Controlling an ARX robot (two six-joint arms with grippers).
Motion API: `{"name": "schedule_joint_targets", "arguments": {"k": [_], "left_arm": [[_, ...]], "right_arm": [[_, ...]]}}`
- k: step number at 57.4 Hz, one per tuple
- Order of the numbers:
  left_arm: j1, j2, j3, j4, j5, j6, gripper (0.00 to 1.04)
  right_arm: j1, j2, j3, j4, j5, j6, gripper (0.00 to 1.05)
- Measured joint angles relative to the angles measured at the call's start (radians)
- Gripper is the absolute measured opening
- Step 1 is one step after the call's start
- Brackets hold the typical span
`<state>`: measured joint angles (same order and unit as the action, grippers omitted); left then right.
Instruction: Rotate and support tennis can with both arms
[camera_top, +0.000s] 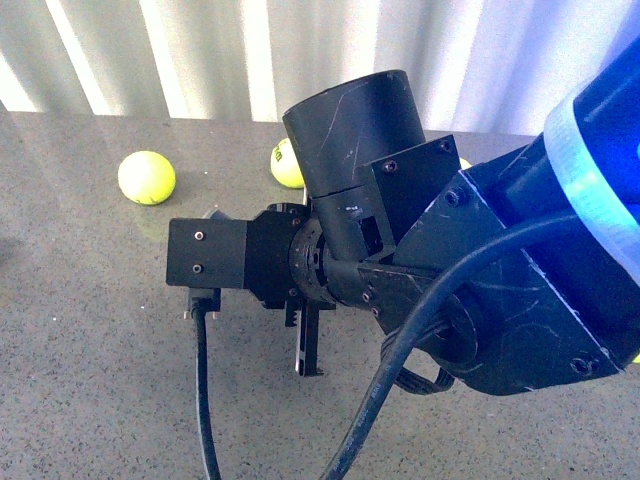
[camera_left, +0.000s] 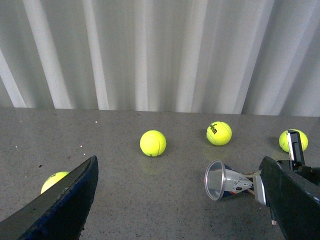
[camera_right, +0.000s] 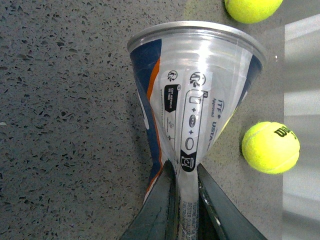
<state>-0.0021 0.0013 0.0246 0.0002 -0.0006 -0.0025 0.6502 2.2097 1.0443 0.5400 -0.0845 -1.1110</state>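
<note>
Right wrist view: right tool (camera_right: 184, 169) clamped tennis can (camera_right: 200, 70); its mouth pointed toward the wide-open, empty left tool (camera_left: 178, 172).

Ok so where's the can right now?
The can is clamped in the right tool, squashed flat at the grip, in the right wrist view; a ball sits just beside it on the table.

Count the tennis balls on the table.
4 balls: one half behind the left gripper, one mid-table, one past the open can, one behind the right arm. More may be hidden.
</note>
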Motion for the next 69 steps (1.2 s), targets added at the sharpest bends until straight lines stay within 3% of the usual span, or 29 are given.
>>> {"name": "schedule_joint_targets", "arguments": {"k": [15, 49, 69], "left_arm": [[0.000, 0.000, 0.000, 0.000, 0.000, 0.000, 0.98], [0.000, 0.000, 0.000, 0.000, 0.000, 0.000, 0.98], [0.000, 0.000, 0.000, 0.000, 0.000, 0.000, 0.98]], "right_arm": [[0.006, 0.008, 0.002, 0.026, 0.007, 0.039, 0.06], [-0.006, -0.040, -0.062, 0.034, -0.010, 0.077, 0.99], [-0.040, -0.212, -0.209, 0.029, -0.040, 0.115, 0.97]]}}
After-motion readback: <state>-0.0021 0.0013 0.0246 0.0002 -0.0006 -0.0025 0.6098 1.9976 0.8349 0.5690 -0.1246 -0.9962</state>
